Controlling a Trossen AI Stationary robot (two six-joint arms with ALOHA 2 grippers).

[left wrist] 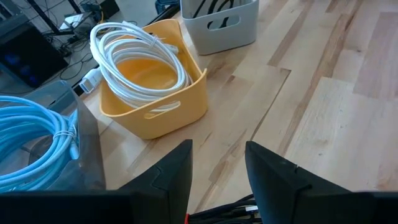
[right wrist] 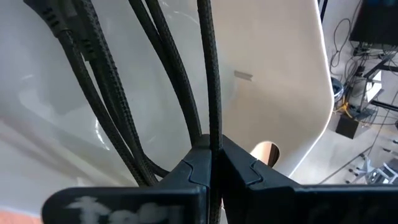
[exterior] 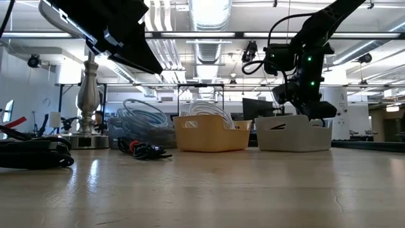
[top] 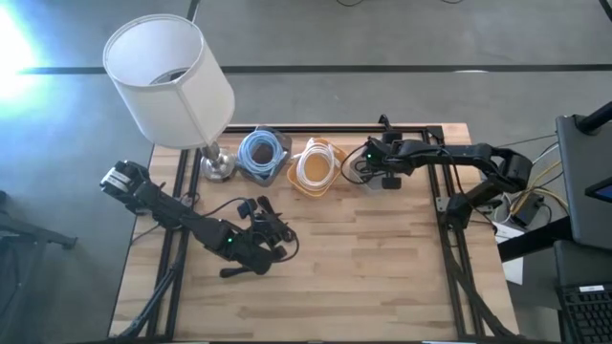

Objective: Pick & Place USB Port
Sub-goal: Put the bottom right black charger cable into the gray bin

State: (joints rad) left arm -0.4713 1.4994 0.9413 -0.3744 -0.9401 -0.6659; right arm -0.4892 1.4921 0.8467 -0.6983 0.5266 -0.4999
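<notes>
The right gripper (right wrist: 211,165), pinched tight on a black braided cable (right wrist: 205,74) over the white bin (exterior: 294,133), could tip that bin if trailing loops snag, while the left gripper (left wrist: 217,180) waits parted over loose cables (top: 263,215).

Black braided USB cable (right wrist: 186,93) hangs in loops over white bin (right wrist: 267,74), pinched betw. the right gripper (right wrist: 211,155) fingers.
</notes>
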